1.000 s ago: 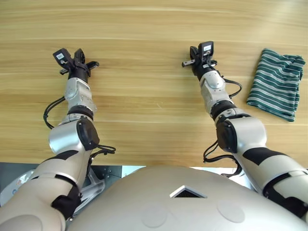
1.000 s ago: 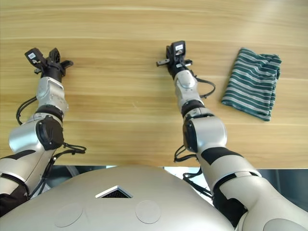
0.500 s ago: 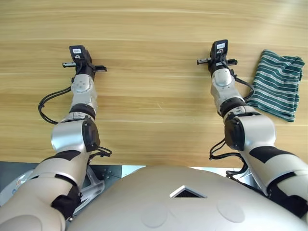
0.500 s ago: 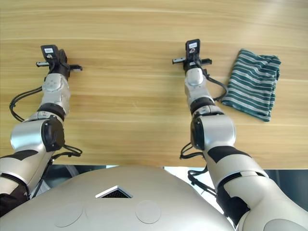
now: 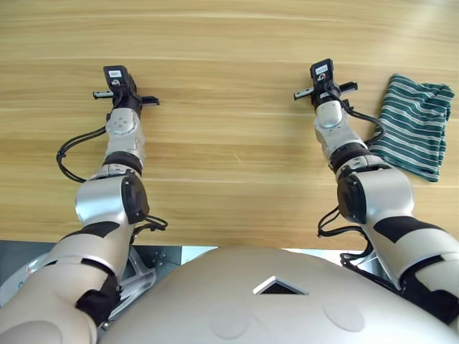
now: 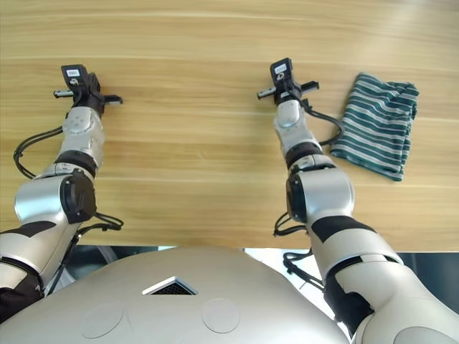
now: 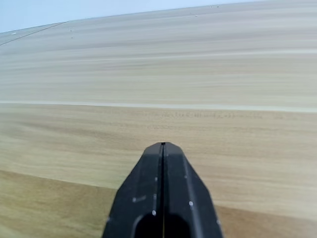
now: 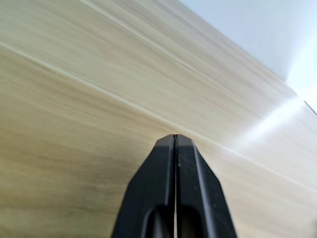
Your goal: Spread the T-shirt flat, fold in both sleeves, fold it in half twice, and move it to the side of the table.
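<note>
T-shirt (image 5: 414,125), green with pale stripes, folded small on the right side of the counter (image 5: 229,43), near the right hand (image 8: 175,138). Looks soft, light and limp; likely to slump open if lifted by one layer. Best pinched through all layers at a thick folded edge. Right hand and left hand (image 7: 162,146) both closed tight, holding nothing.

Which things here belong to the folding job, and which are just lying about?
Job: T-shirt, folded, on the table at the robot's right; left gripper, shut, empty; right gripper, shut, empty, apart from the T-shirt.
Other: table.
</note>
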Controlling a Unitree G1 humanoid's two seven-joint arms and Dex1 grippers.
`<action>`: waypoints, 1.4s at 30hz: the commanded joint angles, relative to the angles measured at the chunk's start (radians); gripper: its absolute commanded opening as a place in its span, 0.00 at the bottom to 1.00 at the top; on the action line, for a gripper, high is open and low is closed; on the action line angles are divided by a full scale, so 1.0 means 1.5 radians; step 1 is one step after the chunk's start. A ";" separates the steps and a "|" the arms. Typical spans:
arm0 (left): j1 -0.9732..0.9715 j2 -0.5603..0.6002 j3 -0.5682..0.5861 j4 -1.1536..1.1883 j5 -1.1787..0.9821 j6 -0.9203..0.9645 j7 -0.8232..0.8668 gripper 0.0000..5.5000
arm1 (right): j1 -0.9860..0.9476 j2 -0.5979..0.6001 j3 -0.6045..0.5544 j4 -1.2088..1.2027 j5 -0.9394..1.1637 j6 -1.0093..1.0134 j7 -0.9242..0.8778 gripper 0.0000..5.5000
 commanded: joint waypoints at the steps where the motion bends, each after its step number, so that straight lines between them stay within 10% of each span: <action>1: 0.031 -0.022 0.000 0.029 0.006 0.048 -0.011 0.00 | 0.020 -0.001 0.016 0.020 -0.025 0.025 -0.021 0.01; 42: 0.019 -0.036 -0.001 0.032 0.029 0.068 -0.004 0.00 | 0.022 -0.008 0.026 0.024 -0.071 0.038 -0.052 0.01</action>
